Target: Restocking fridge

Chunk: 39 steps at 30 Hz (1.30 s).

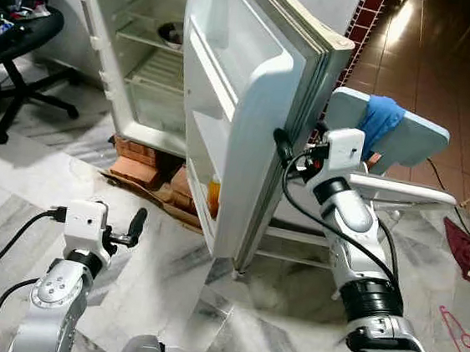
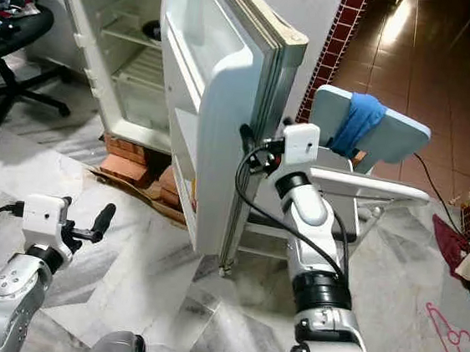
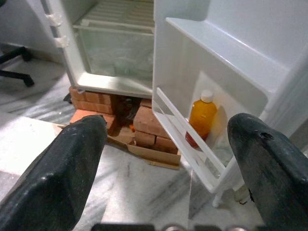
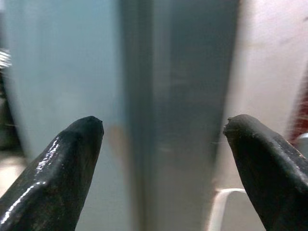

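Looking down from the head views, the robot is standing before the open fridge (image 1: pixel 146 66), whose door (image 1: pixel 243 101) is swung out toward it. The right gripper (image 1: pixel 282 146) is resting against the door's outer edge; the left gripper (image 1: pixel 135 226) is hovering low over the marble floor (image 1: pixel 172 295), carrying nothing. An orange bottle (image 1: pixel 213 197) is sitting in the door's lowest rack.

In the left wrist view, the jaws are standing spread, aimed at the orange bottle (image 3: pixel 201 118) upright behind the rack rail (image 3: pixel 183 127).

In the right wrist view, the jaws are standing spread with the door's edge (image 4: pixel 163 115) between them, not yet pinched.

The step in hand is probably steadying or swinging the door. The right gripper should be pressing squarely on the edge, moving slowly along the hinge arc, so that the bottle is not toppling.
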{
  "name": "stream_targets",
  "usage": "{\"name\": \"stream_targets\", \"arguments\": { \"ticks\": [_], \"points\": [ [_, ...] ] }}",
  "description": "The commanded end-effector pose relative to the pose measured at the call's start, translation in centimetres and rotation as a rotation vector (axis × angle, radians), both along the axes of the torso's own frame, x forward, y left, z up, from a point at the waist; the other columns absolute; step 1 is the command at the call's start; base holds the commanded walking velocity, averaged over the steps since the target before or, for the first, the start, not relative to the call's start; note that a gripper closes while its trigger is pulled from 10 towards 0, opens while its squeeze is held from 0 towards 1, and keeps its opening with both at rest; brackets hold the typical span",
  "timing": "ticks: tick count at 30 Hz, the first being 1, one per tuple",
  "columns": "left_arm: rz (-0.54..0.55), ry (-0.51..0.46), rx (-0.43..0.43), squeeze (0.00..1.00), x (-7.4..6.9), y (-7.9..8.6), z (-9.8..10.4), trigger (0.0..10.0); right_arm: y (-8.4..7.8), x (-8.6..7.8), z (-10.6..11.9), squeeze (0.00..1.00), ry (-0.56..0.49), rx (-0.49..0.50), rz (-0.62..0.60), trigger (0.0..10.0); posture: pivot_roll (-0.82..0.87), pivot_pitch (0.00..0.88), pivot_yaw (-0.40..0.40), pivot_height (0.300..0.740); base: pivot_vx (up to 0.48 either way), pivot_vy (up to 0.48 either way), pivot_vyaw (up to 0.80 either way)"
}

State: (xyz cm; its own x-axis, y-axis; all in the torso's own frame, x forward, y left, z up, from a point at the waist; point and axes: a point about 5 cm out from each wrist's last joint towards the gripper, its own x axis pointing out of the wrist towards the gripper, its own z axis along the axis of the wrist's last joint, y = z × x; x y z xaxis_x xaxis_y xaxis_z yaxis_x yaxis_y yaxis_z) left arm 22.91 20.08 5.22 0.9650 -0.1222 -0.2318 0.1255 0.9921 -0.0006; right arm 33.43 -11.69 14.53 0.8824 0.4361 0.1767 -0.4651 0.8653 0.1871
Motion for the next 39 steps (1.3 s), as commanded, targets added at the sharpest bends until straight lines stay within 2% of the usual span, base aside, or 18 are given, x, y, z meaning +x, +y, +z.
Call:
{"name": "stream_targets", "arguments": {
  "ticks": [1,2,3,6,8,9,10,13,16,19,21,29,30,32,33,39],
  "points": [
    [-0.004,0.010,0.018,0.00,-0.2,0.3,0.0,10.0,3.5,-2.9,3.1,0.00,-0.034,0.225,0.423,10.0,0.10,0.055,-0.039,0.740,0.000,0.000,0.00],
    [-0.004,0.010,0.018,0.00,-0.2,0.3,0.0,10.0,3.5,-2.9,3.1,0.00,-0.034,0.225,0.423,10.0,0.10,0.055,-0.039,0.740,0.000,0.000,0.00],
    [-0.006,0.012,0.019,0.00,-0.2,0.3,0.0,10.0,4.4,-5.2,4.1,0.00,-0.048,0.268,0.613,10.0,0.10,0.057,-0.038,0.740,0.000,0.000,0.00],
    [-0.010,0.016,0.022,0.00,-0.2,0.2,-0.1,10.0,4.3,-6.0,3.2,0.00,-0.026,0.216,0.649,10.0,0.09,0.057,-0.036,0.740,0.000,0.000,0.00],
    [-0.015,0.018,0.024,0.00,-0.1,0.1,-0.2,10.0,3.4,-5.1,1.1,0.00,0.007,0.107,0.525,10.0,0.09,0.057,-0.033,0.740,0.000,0.000,0.00],
    [-0.018,0.020,0.025,0.00,-0.1,0.1,-0.2,10.0,2.6,-4.3,-0.5,0.00,0.034,0.026,0.417,10.0,0.09,0.057,-0.032,0.740,0.000,0.000,0.00],
    [-0.018,0.020,0.025,0.00,-0.1,0.1,-0.2,10.0,2.6,-4.3,-0.5,0.00,0.034,0.026,0.417,10.0,0.09,0.057,-0.032,0.740,0.000,0.000,0.00],
    [-0.023,0.024,0.027,0.00,-0.1,0.1,-0.2,10.0,0.9,-3.4,-2.6,0.00,0.079,-0.052,0.232,10.0,0.09,0.057,-0.030,0.740,0.000,0.000,0.00],
    [-0.024,0.025,0.029,0.00,-0.1,0.2,-0.2,10.0,0.0,-3.8,-3.3,0.00,0.133,-0.088,0.160,10.0,0.09,0.058,-0.030,0.740,0.000,0.000,0.00],
    [-0.021,0.021,0.039,0.00,-0.1,0.2,-0.1,10.0,-0.4,-4.2,-3.5,0.00,0.174,-0.071,0.100,10.0,0.09,0.058,-0.030,0.740,0.000,0.000,0.00],
    [0.037,0.008,0.107,0.00,0.6,0.9,0.2,10.0,-1.1,-4.1,-4.3,0.00,0.178,-0.114,-0.069,10.0,0.09,0.058,-0.030,0.740,0.000,0.000,0.00],
    [0.050,-0.035,0.106,0.00,1.8,1.3,1.2,10.0,-1.4,-4.3,-5.3,0.00,0.193,-0.101,-0.190,10.0,0.09,0.058,-0.027,0.740,0.000,0.337,0.00],
    [0.033,-0.049,0.111,0.00,1.9,0.9,1.5,10.0,-1.8,-4.2,-5.3,0.00,0.203,-0.124,-0.249,10.0,0.08,0.059,-0.025,0.740,0.000,0.480,0.00],
    [0.024,-0.055,0.115,0.00,2.0,0.7,1.6,10.0,-2.2,-4.1,-5.4,0.00,0.210,-0.140,-0.289,10.0,0.08,0.059,-0.025,0.740,0.000,0.480,0.00],
    [0.012,-0.061,0.119,0.00,2.0,0.4,1.6,10.0,-2.6,-4.0,-5.4,0.00,0.211,-0.117,-0.321,10.0,0.08,0.061,-0.025,0.740,0.000,0.480,0.00],
    [0.001,-0.063,0.116,0.00,1.9,-0.3,1.5,10.0,-4.2,-3.6,-5.5,0.00,0.185,-0.178,-0.427,10.0,0.08,0.063,-0.028,0.740,0.000,0.480,0.00]
  ]
}}
